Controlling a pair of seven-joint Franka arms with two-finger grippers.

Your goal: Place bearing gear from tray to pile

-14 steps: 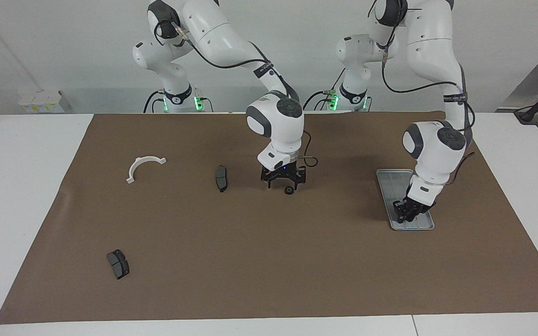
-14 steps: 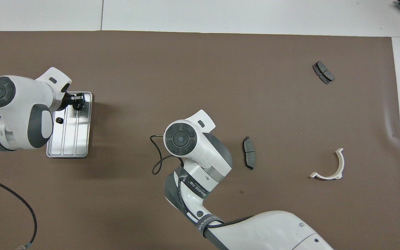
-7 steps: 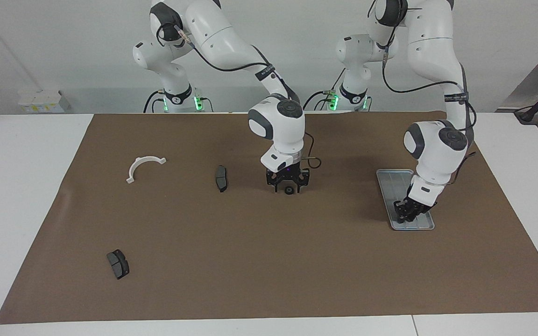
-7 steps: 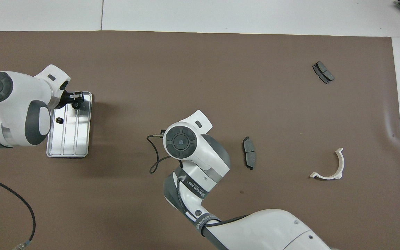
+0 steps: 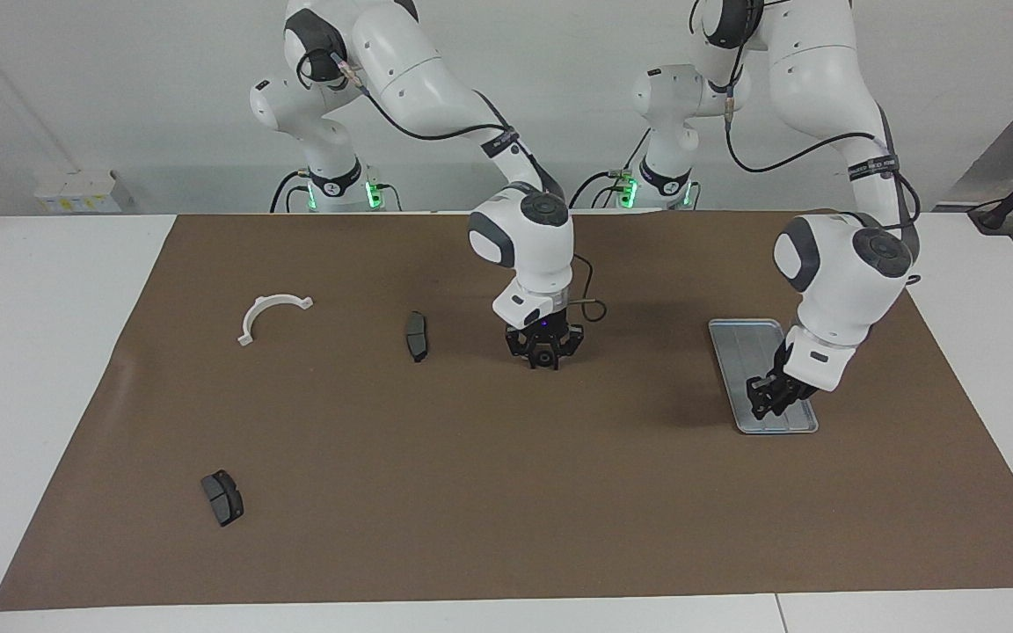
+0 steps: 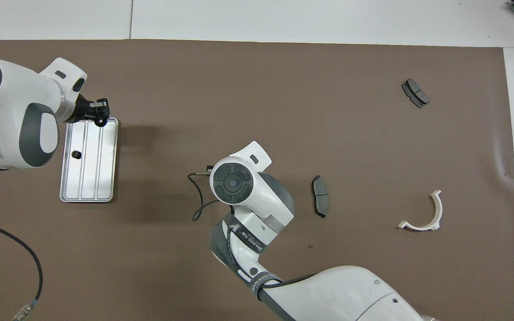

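Observation:
The silver tray lies on the brown mat at the left arm's end, with one small black bearing gear in it. Over the tray's end farther from the robots, my left gripper is shut on another bearing gear, lifted off the tray. At mid-table my right gripper is down on the mat, its fingertips drawn in on a bearing gear. The overhead view hides this under the wrist. The pile's nearest brake pad lies beside it.
A white half-ring bracket lies toward the right arm's end. A second brake pad lies farther from the robots near the mat's corner. A loose cable hangs by the right wrist.
My right gripper came down over the gear on the mat and closed on it. My left arm rose from the tray with its gear.

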